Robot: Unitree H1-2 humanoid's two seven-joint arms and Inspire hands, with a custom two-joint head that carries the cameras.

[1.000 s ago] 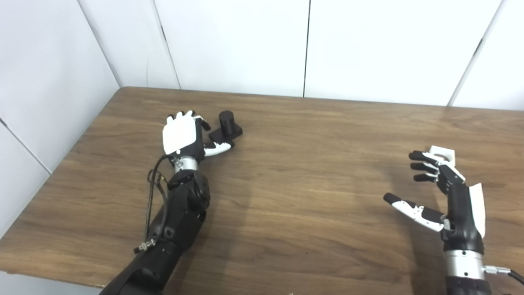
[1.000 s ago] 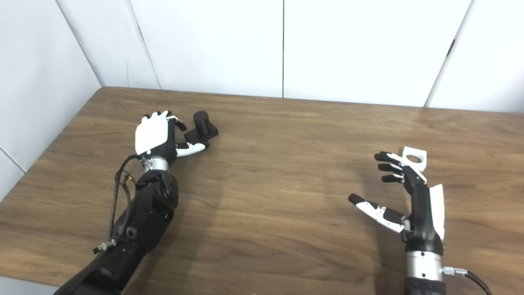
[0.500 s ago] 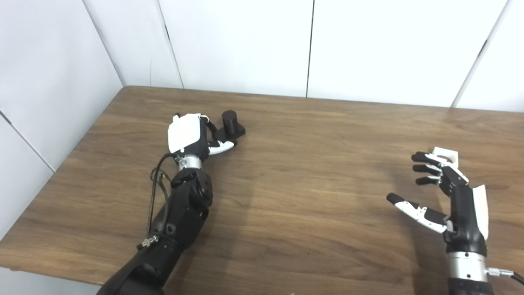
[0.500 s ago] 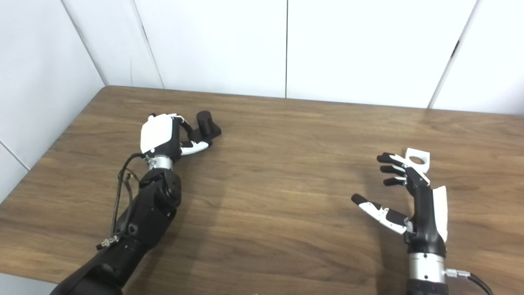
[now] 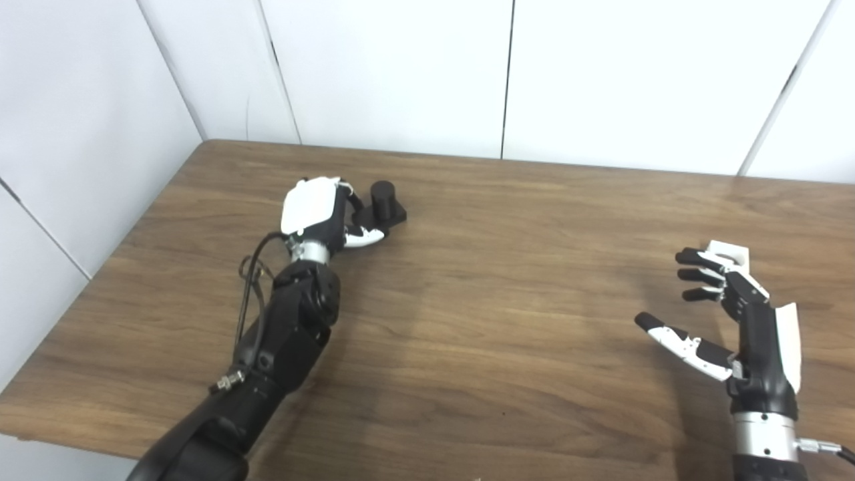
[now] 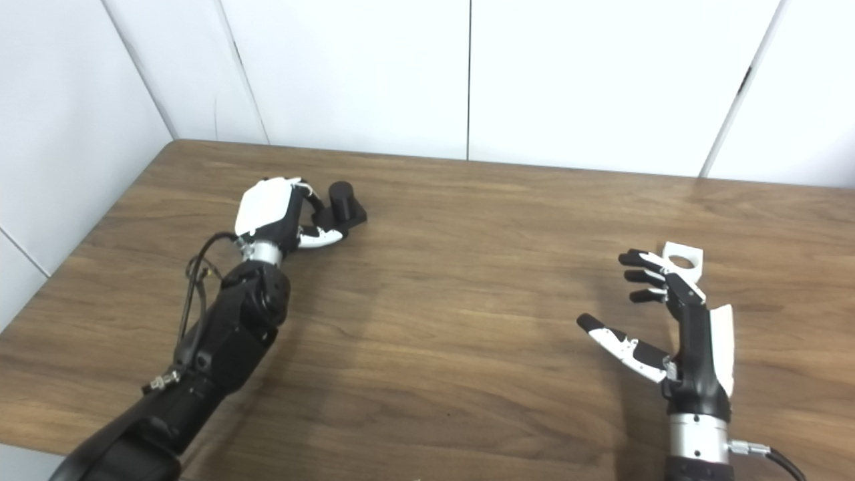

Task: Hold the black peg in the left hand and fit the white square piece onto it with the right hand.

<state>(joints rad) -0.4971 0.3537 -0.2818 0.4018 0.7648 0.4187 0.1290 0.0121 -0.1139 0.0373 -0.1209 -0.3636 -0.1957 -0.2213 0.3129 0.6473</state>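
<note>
The black peg (image 5: 384, 199), a short cylinder on a flat square base, stands on the table at the far left. My left hand (image 5: 314, 214) is at its left side, with fingers curled over the base edge and the thumb against the near edge. The white square piece (image 5: 728, 252), which has a round hole (image 6: 681, 255), lies flat on the table at the right. My right hand (image 5: 745, 321) is open, held edge-up with fingers spread, and its fingertips are just to the left of the white piece without gripping it.
The wooden table (image 5: 507, 280) has its left edge and near edge in view. White wall panels (image 5: 401, 67) stand close behind the far edge and along the left side.
My left hand has curled its flat fingers around the peg base and turned. Hand and peg have shifted slightly right. The right hand has hardly moved. The camera shifted a little.
</note>
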